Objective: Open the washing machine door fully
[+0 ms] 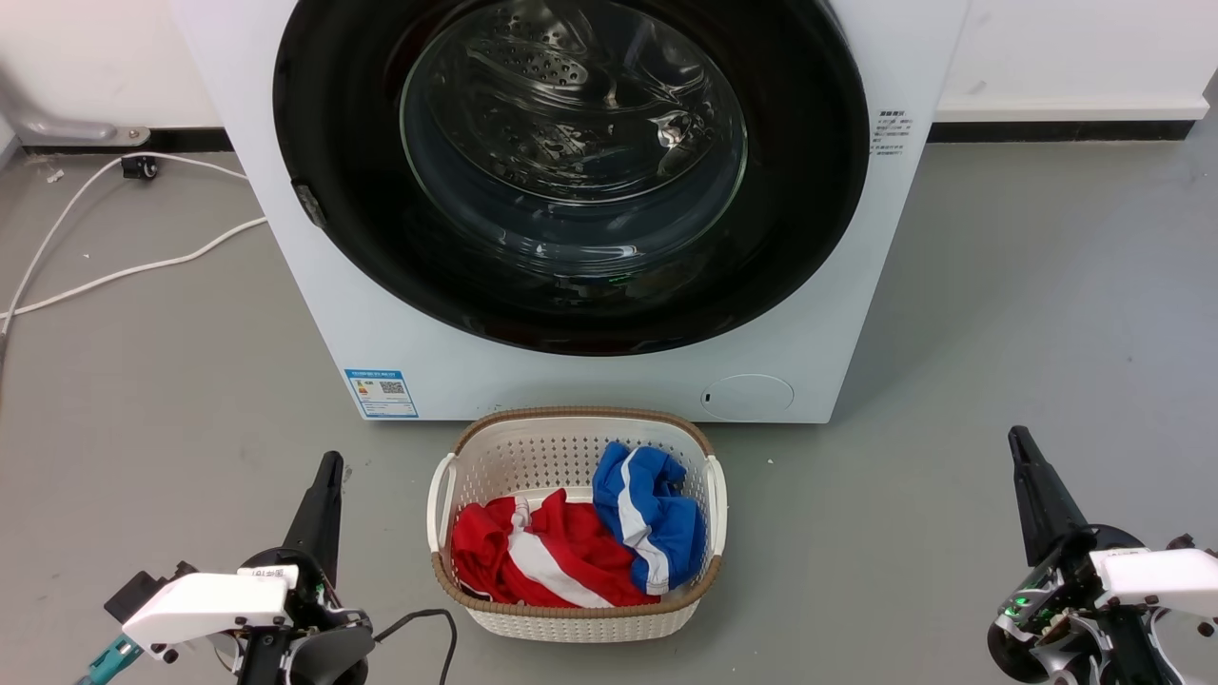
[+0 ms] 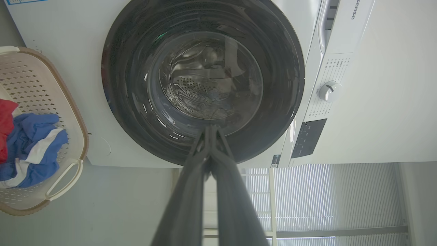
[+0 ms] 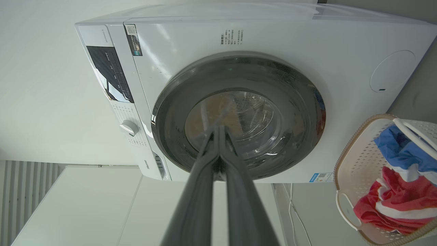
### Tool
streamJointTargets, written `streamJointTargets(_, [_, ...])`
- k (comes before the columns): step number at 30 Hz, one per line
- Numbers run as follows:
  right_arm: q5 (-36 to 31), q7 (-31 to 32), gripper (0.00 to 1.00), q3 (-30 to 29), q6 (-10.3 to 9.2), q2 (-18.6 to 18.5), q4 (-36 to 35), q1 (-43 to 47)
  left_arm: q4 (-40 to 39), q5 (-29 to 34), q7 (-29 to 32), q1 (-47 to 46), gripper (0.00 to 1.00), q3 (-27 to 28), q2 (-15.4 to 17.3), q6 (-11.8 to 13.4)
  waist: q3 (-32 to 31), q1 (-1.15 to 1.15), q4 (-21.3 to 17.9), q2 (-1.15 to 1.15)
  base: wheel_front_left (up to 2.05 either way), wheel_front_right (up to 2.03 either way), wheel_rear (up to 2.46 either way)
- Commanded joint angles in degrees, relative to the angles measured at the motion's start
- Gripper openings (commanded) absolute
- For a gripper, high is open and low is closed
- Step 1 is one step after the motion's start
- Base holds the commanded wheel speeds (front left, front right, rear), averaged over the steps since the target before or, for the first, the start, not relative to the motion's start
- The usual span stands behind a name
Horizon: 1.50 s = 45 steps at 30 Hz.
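Observation:
The washing machine (image 1: 609, 371) is a big white front-loader filling the top of the head view. Its door (image 1: 799, 190), a glossy black disc with a clear glass bowl centre, lies flat against the front, closed. The door (image 2: 280, 68) faces the left wrist camera; the door (image 3: 300, 99) also faces the right wrist camera. My left gripper (image 1: 330, 460) sits low at the lower left, shut and empty, well short of the machine. My right gripper (image 1: 1016, 436) sits at the lower right, shut and empty. The left gripper (image 2: 211, 127) and right gripper (image 3: 218, 127) both point at the glass.
A white laundry basket (image 1: 471, 447) with red and blue clothes stands on the grey floor right before the machine, between my grippers. White cables (image 1: 114, 271) run over the floor at the left. A white wall (image 1: 1075, 57) with a dark skirting lies behind.

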Motion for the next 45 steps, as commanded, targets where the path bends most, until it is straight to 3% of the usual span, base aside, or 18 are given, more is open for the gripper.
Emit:
streamJointTargets(1, [-0.1,0.1,0.00,-0.1,0.15,0.3,0.1,-0.6,0.0,0.2,0.1,-0.5,0.00,0.3,-0.1,-0.2,0.0,0.00,0.0,0.00,0.00,0.00,0.00])
streamJointTargets(40, [-0.2,0.1,0.00,-0.1,0.15,0.3,0.1,-0.6,0.0,0.3,0.2,-0.5,0.00,0.3,-0.2,-0.2,0.0,0.00,0.0,0.00,0.00,0.00,0.00])
streamJointTargets(41, [-0.1,0.1,1.00,-0.1,0.15,0.3,0.1,-0.6,0.0,0.3,0.2,-0.5,1.00,0.3,-0.2,-0.2,0.0,0.00,0.0,0.00,0.00,0.00,0.00])
streamJointTargets(45, [-0.1,-0.5,1.00,0.2,-0.01,0.0,0.2,0.7,0.3,0.0,-0.3,0.3,1.00,-0.4,-0.1,0.0,0.0,0.00,0.0,0.00,0.00,0.00,0.00])
